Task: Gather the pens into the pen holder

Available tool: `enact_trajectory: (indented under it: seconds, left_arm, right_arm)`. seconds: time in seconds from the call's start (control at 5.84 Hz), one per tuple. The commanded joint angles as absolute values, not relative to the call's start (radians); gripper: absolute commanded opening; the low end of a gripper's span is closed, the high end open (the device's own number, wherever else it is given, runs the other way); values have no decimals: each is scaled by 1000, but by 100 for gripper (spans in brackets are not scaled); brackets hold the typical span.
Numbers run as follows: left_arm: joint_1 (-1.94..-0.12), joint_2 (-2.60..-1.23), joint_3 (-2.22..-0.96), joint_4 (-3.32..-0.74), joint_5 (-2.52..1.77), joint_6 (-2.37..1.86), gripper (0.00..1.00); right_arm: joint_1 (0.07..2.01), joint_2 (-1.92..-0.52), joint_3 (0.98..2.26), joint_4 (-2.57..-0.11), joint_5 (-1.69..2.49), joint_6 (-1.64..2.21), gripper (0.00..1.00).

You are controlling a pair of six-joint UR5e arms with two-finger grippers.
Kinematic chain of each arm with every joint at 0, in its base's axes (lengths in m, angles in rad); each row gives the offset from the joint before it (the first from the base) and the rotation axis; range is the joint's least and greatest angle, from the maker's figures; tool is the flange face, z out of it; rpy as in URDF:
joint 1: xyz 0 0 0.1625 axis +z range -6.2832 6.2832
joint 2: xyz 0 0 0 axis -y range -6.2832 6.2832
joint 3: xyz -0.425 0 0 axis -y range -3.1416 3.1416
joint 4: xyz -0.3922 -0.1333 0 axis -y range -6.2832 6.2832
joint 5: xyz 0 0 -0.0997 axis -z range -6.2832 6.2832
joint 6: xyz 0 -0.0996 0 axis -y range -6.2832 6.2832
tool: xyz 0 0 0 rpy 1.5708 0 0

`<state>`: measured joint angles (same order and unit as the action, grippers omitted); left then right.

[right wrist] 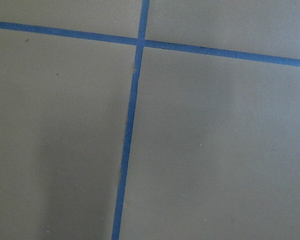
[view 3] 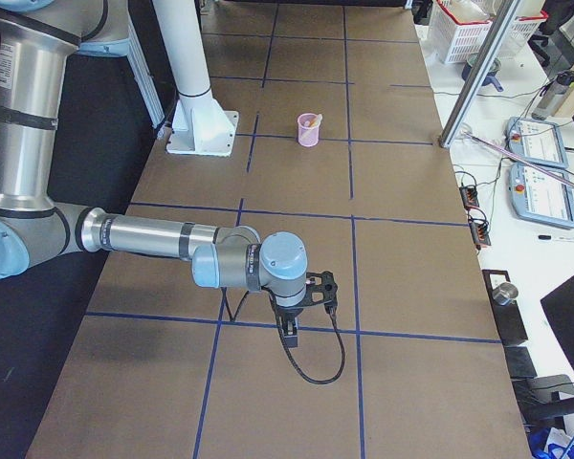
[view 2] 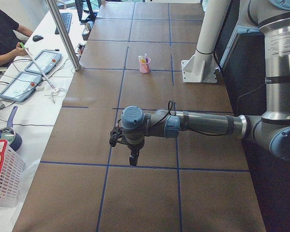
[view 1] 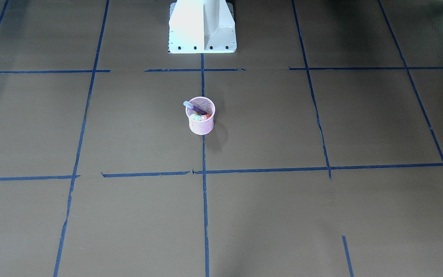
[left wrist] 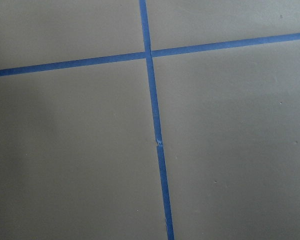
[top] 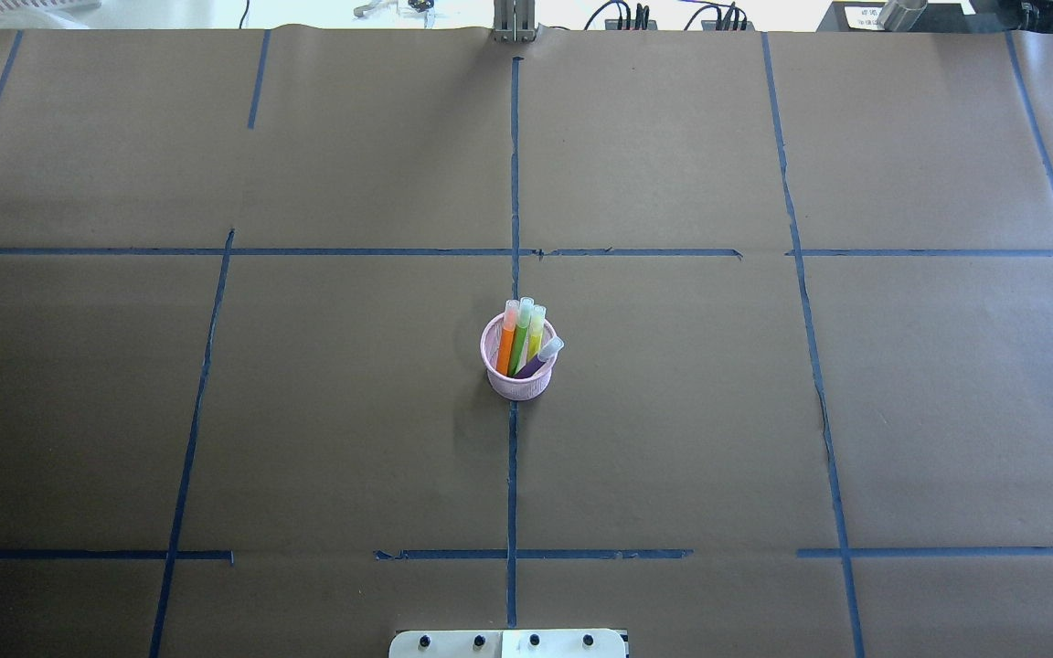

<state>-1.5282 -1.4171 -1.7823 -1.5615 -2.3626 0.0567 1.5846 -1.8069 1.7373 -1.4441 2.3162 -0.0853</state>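
Small round pink wire-mesh pen holder (top: 517, 376), at the centre of the brown table (top: 673, 439), slim orange, green, yellow and purple pens (top: 521, 340) stood roughly upright inside, is located well right of the left gripper (view 2: 134, 161) and well left of the right gripper (view 3: 289, 331), neither judged nearer; jaw state of either cannot be told.

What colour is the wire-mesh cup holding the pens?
The round wire-mesh cup is pink; overhead exterior view.
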Motion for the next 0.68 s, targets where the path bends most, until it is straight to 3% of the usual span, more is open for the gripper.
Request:
enact_trajectory:
  seconds: [0.0, 0.51]
  left_arm:
    - [-1525, -1416, -1773, -1559, -2362, 57, 100]
    - [-1499, -1420, -1761, -1559, -2362, 57, 100]
  right_arm:
    - [1585, -1812, 1738, -1442, 2342, -87, 100]
    - [1585, -1810, 1740, -1440, 2350, -87, 100]
